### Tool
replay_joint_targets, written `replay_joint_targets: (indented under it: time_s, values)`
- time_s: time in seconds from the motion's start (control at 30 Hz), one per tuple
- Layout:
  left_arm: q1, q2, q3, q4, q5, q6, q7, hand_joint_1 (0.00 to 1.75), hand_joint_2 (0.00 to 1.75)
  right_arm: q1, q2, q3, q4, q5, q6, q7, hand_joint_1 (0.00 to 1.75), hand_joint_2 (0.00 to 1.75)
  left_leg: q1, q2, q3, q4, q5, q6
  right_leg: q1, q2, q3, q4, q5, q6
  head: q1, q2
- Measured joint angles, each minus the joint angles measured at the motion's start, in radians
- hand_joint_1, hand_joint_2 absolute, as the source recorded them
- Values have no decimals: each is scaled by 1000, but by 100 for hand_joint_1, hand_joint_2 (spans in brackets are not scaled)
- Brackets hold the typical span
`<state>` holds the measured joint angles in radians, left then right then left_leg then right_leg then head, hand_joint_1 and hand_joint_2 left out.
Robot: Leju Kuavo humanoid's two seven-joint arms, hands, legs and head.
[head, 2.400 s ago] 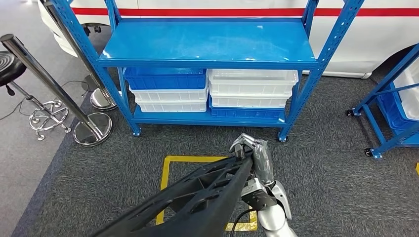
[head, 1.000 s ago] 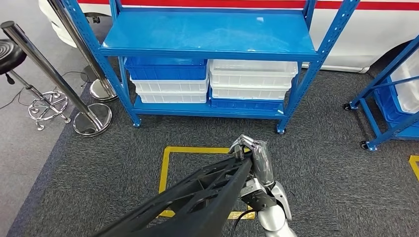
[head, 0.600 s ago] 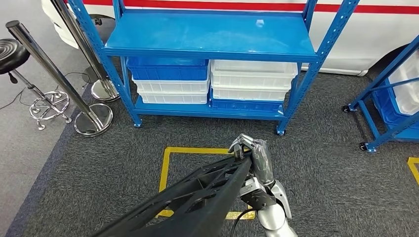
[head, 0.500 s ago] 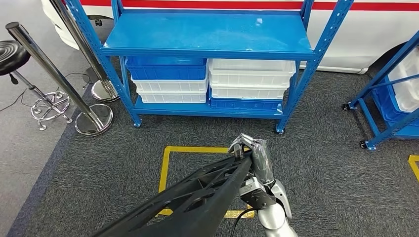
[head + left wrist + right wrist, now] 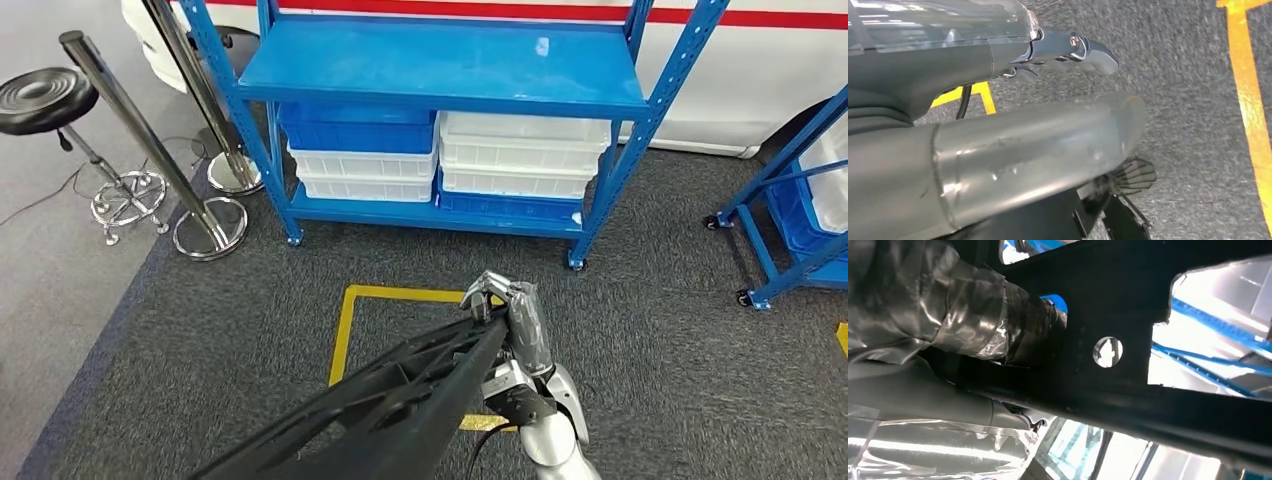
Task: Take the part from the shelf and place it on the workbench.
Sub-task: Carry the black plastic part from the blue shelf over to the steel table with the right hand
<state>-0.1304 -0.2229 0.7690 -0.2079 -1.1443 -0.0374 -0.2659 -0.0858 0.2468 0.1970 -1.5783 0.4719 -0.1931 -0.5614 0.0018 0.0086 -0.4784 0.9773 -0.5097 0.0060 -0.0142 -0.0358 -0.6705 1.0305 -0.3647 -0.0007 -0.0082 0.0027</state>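
A long black openwork part point(image 5: 400, 400) runs from the lower left of the head view up to my right hand point(image 5: 515, 320), which grips its far end above the carpet. The right wrist view shows taped fingers point(image 5: 973, 315) wrapped around the black part point(image 5: 1128, 300) beside a round hole. My left hand point(image 5: 1023, 150) hangs over the carpet with its thumb and a silver finger stretched out; a dark piece lies under it, and I cannot tell whether it holds anything. The blue shelf point(image 5: 440, 60) stands ahead with a bare top board.
Blue bins point(image 5: 355, 135) and white bins point(image 5: 525, 150) fill the shelf's lower level. Chrome stanchions point(image 5: 150, 140) and a black stool point(image 5: 45, 100) stand at the left. Another blue rack on castors point(image 5: 790, 200) is at the right. A yellow floor square point(image 5: 345, 330) lies under the part.
The whole picture has slid to the right, so the camera has turned left. My right hand and the black part keep the same place in the picture.
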Motion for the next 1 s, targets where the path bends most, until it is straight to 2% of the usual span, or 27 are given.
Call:
replay_joint_targets:
  time_s: [0.03,0.07,0.1,0.17,0.2,0.23,0.27,0.3,0.33,0.37,0.4,0.43,0.5,0.53,0.57,0.6,0.67,0.7,0.73,0.77,0.8,0.83,0.9,0.93,1.0]
  values:
    - [0,0,0,0,0,0,0,0,0,0,0,0,0,0,0,0,175,0,2,-1,-5,-5,11,8,0,4,-4,4,-10,6,0,0]
    - [0,0,1,0,0,0,0,0,0,0,0,0,0,0,0,0,175,0,5,-1,-13,-9,24,17,0,10,-12,24,-38,10,0,0]
    - [-1,0,1,0,0,0,0,0,0,1,-1,0,0,0,0,0,175,0,7,-2,-23,-12,37,24,0,17,-26,66,-85,13,0,0]
    - [-1,0,1,0,0,0,0,0,0,2,-1,-1,0,0,-1,0,175,0,5,-8,-51,-9,56,32,0,27,-55,190,-182,15,0,0]
    - [0,0,2,0,0,0,0,0,0,3,-2,-1,0,0,-1,0,175,0,4,-13,-65,-7,65,31,0,29,-61,243,-203,16,0,0]
    - [0,0,2,0,0,0,0,0,0,3,-2,-1,1,0,-1,0,175,0,3,-19,-80,-2,74,29,0,30,-53,267,-201,16,0,0]
    - [0,0,2,0,0,0,0,0,0,4,-2,-1,1,0,-1,0,175,0,3,-27,-94,3,81,27,0,32,-28,257,-182,15,0,0]
    - [0,0,2,0,0,0,-1,0,0,4,-2,-1,1,0,-1,0,175,0,3,-35,-108,10,86,24,0,38,14,211,-156,13,0,0]
    - [0,-1,3,0,0,0,-1,0,0,3,-2,-1,1,0,-1,0,175,0,4,-44,-121,18,91,21,-1,56,63,145,-145,8,0,0]
    - [-1,-1,3,0,0,0,-1,0,0,3,-2,-1,0,0,-1,0,175,0,3,-51,-132,27,95,17,-1,77,107,79,-144,3,0,0]
    - [-2,-2,3,0,0,0,-1,0,0,4,-2,-2,0,1,-1,-1,175,0,4,-59,-140,33,100,12,0,94,136,34,-149,-2,0,0]
    - [-2,-2,3,0,0,0,-2,0,0,4,-2,-2,-1,2,-1,-1,175,0,5,-67,-147,36,106,6,1,104,149,9,-159,-5,0,0]
    - [0,-2,3,0,0,0,-2,0,0,4,-1,-3,-2,2,-2,-2,175,0,6,-82,-154,36,117,-7,1,89,147,3,-151,-11,0,0]
    - [1,-2,4,0,0,0,-1,0,0,3,-1,-3,-2,2,-1,-2,175,0,6,-77,-160,41,112,-14,-1,78,144,-1,-145,-17,0,0]
    - [2,-1,4,0,0,0,-1,0,0,3,0,-3,-2,2,-1,-3,175,0,6,-65,-169,58,92,-20,-4,67,139,-4,-137,-23,0,0]
    - [2,-1,4,0,0,0,-1,0,0,2,0,-3,-2,2,-1,-3,175,0,7,-48,-181,94,58,-26,-7,55,133,-6,-129,-28,0,0]
    - [1,-1,4,0,0,0,-2,0,0,3,0,-3,-2,2,-1,-3,175,0,13,-23,-217,212,-28,-40,-6,33,118,-6,-117,-33,-1,0]
    - [1,-1,4,0,0,0,-2,0,0,3,0,-3,-2,2,-1,-3,175,0,17,-20,-230,270,-53,-47,-6,21,109,-5,-111,-33,-1,0]
    - [1,-1,4,0,0,0,-2,0,0,4,0,-3,-2,2,-1,-3,175,0,20,-17,-232,306,-57,-53,-6,11,99,-4,-105,-32,-1,0]
    - [2,-1,4,0,0,0,-2,0,0,4,0,-3,-2,2,-1,-3,175,0,23,-15,-218,307,-41,-58,-7,1,89,-2,-99,-29,-1,0]
    - [2,-1,4,0,0,1,-2,0,0,4,0,-3,-2,2,-1,-3,175,0,25,-11,-185,274,-13,-60,-7,-7,81,0,-95,-26,-1,0]
    - [2,-1,4,0,0,3,-4,0,0,4,0,-3,-2,2,-1,-3,175,0,26,-2,-138,212,13,-60,-8,-14,74,2,-90,-22,-1,0]
    - [0,-2,4,0,0,10,-9,0,0,3,0,-4,-3,2,-1,-3,175,0,22,19,-48,79,22,-52,-7,-27,64,6,-82,-10,-1,0]
    - [-1,-3,4,0,0,15,-11,0,0,3,0,-4,-4,3,-1,-4,175,0,18,25,-25,38,15,-44,-6,-33,62,6,-77,-3,-1,0]
    - [2,-5,4,0,0,20,-12,0,0,3,0,-5,-5,3,-1,-4,175,0,12,19,-23,13,9,-24,-7,-44,61,3,-67,12,0,0]
